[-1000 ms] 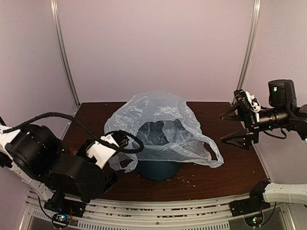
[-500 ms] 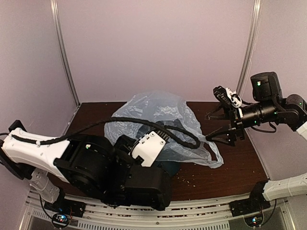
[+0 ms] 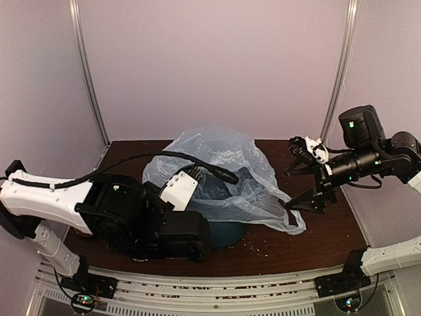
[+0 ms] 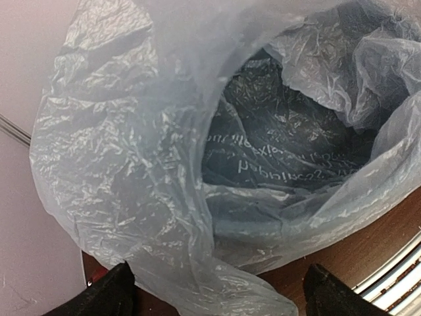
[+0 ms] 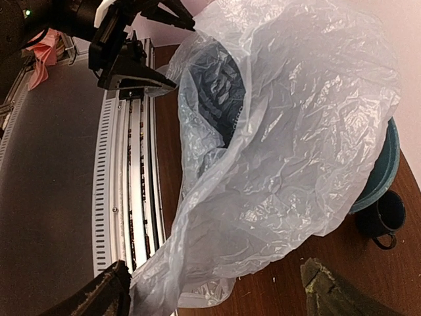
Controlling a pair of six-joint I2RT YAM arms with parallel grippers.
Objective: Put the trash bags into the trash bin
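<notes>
Sagging over the trash bin [image 3: 227, 234] mid-frame, the flimsy, slippery trash bag [image 3: 223, 155] is probably wanting an edge pinch. Left gripper [image 4: 218, 297] and right gripper [image 3: 301, 179] are hanging open.

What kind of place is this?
Probably a robot test cell: plain pale walls enclose a small brown table, and a left arm and a right arm are mounted at its near edge.

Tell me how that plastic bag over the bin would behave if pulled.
The bag looks thin and crinkled, so probably floppy and light. It billows loosely over the bin, so a pull would likely shift folds first. Its glossy film may slip.
</notes>
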